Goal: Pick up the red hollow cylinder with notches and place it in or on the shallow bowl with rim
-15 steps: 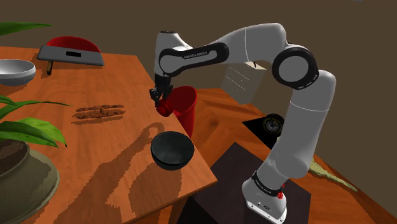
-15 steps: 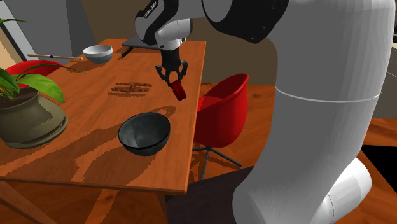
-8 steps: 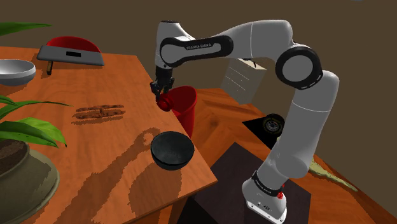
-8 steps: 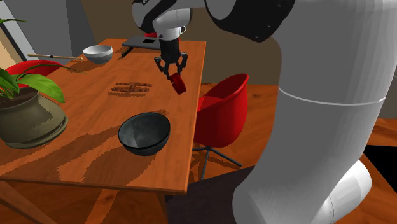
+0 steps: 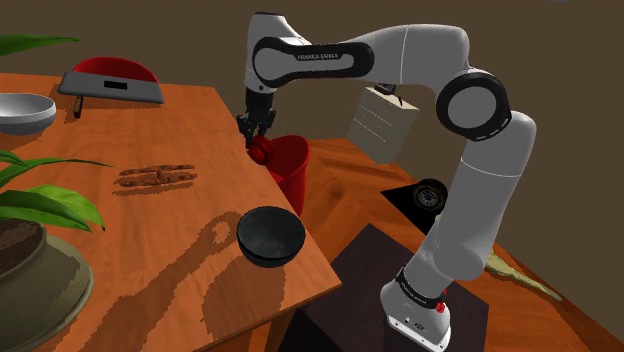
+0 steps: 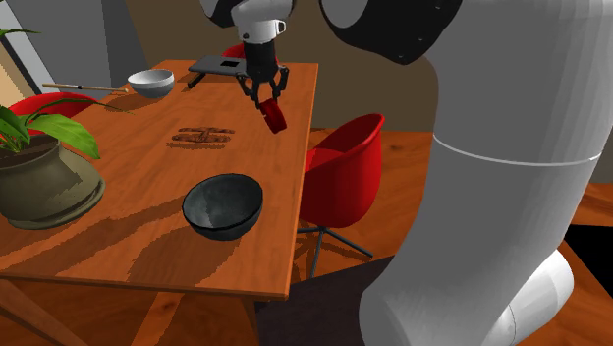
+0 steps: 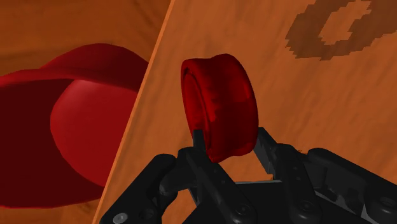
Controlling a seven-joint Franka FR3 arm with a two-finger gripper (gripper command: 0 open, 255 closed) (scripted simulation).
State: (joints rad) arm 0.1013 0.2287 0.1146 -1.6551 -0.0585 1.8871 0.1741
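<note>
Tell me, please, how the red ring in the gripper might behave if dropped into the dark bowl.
The red ring seems stiff: clasped in the gripper, it looks round, not squashed. Its curved wall suggests it could roll if it lands on edge. The bowl's sloped inside would likely stop it.

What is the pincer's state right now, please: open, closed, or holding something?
Pincer: closed on the red hollow cylinder, holding it in the air.
</note>
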